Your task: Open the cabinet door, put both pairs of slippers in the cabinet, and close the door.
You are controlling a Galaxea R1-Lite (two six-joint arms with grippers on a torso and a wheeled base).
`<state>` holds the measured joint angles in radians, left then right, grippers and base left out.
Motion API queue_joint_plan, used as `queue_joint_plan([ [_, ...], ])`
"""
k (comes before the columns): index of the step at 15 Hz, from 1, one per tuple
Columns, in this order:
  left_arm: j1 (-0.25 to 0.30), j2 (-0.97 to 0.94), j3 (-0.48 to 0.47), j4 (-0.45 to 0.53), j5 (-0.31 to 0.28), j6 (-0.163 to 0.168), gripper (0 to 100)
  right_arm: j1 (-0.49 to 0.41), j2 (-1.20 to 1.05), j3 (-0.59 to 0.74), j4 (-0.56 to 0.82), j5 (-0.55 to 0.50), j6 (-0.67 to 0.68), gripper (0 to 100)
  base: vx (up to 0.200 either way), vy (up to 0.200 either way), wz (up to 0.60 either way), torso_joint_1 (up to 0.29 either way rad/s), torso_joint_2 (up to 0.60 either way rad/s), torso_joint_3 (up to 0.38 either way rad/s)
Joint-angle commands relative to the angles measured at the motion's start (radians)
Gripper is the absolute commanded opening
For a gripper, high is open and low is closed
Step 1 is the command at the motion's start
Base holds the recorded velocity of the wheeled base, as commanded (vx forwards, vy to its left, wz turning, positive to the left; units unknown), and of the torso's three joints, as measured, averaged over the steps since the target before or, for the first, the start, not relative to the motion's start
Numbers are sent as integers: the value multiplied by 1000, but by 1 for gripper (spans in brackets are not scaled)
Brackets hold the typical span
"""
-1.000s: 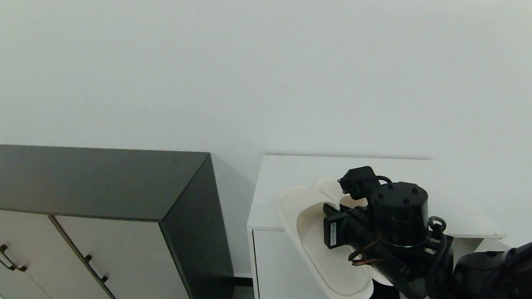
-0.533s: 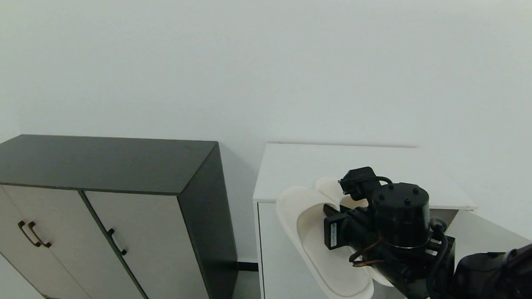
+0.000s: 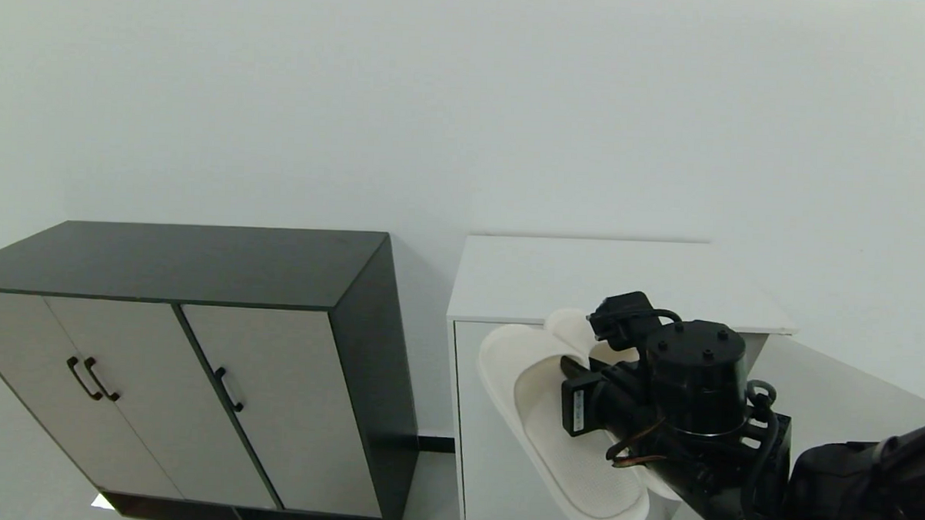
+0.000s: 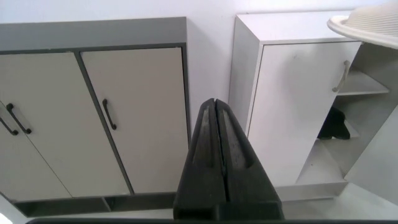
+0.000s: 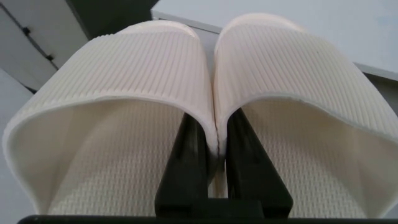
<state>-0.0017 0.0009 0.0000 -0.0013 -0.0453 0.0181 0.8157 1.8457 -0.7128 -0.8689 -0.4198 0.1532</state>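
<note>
The cream slippers (image 5: 149, 81) look like soft matt foam, ribbed across the straps and finely waffled on the insoles. The white cabinet (image 3: 585, 268) is smooth matt board; the dark cabinet (image 3: 201, 258) has a matt black shell, pale doors and dark metal-looking handles (image 3: 229, 390).

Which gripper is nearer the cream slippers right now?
Right. The right gripper is clamped on the cream slippers, pinching their adjoining straps. The left gripper, shut on nothing, is apart from them, pointing between the dark cabinet and the white cabinet.
</note>
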Motion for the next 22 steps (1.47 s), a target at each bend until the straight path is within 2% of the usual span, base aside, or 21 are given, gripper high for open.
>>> queue_joint_plan([
  [1, 0, -1, 0, 0, -1, 0, 0, 2, 4, 3, -1, -1, 0, 0, 0, 0, 0, 0, 0, 0],
  [12, 0, 1, 0, 0, -1, 0, 0, 3, 6, 1, -1, 1, 0, 0, 0, 0, 0, 0, 0, 0],
  [22, 0, -1, 0, 0, 1, 0, 0, 0, 3, 4, 1, -1, 0, 0, 0, -200, 0, 1, 3, 3],
])
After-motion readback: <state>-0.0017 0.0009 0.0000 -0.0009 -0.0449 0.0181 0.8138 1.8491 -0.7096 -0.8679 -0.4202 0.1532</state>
